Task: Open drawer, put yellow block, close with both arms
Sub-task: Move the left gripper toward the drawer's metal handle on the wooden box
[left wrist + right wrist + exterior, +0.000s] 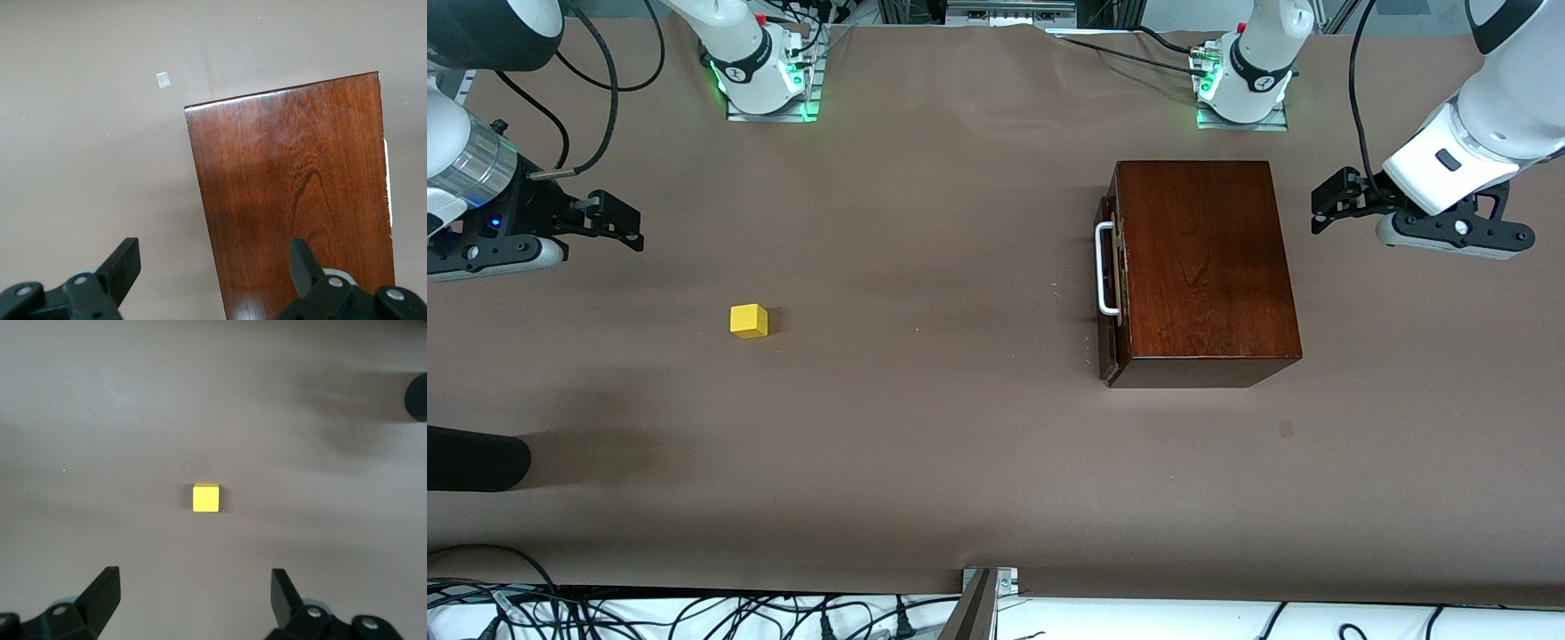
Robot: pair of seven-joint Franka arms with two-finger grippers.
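Observation:
The dark reddish-brown wooden box stands toward the left arm's end of the table. Its drawer is shut, with the white bar handle facing the table's middle. The box top also shows in the left wrist view. My left gripper hangs open and empty over the table beside the box, at the end away from the handle; it also shows in the left wrist view. The yellow block sits alone on the table toward the right arm's end, and shows in the right wrist view. My right gripper is open and empty above the table, apart from the block; it also shows in the right wrist view.
Brown paper covers the table. A black rounded object pokes in at the right arm's end, nearer to the front camera than the block; it also shows in the right wrist view. A small tape patch lies nearer to the camera than the box.

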